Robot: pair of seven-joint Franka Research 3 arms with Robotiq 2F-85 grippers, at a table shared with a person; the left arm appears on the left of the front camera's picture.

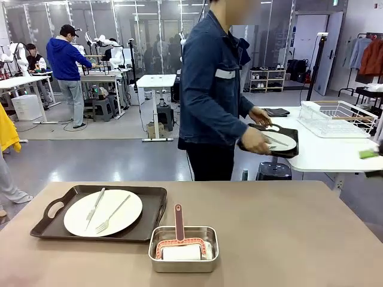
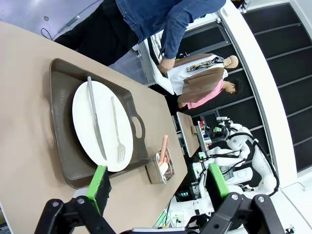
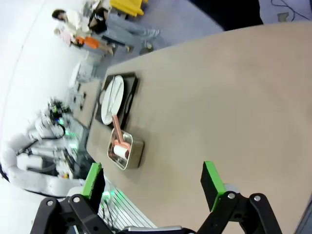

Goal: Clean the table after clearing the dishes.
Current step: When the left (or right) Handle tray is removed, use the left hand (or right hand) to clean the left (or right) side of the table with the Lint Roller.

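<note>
Beige table (image 1: 287, 239), plate (image 2: 106, 117) on tray (image 2: 61, 122) just beyond left gripper (image 2: 157, 170), jaws apart

The surface (image 1: 287, 239) is a large rectangle with a plain matte beige-brown top. A dark brown tray (image 1: 152, 206) with cut-out handles lies flat on its far left part. A round white plate (image 1: 76, 216) sits in the middle of the tray, with a metal knife (image 1: 96, 208) and a metal fork (image 1: 114, 214) lying side by side across it. The second tray (image 1: 292, 133), also dark, is well away at the edge of a white table (image 1: 323, 156), in a person's hands (image 1: 257, 142). It carries the second plate (image 1: 282, 142); whether it rests on the table cannot be told.
</note>
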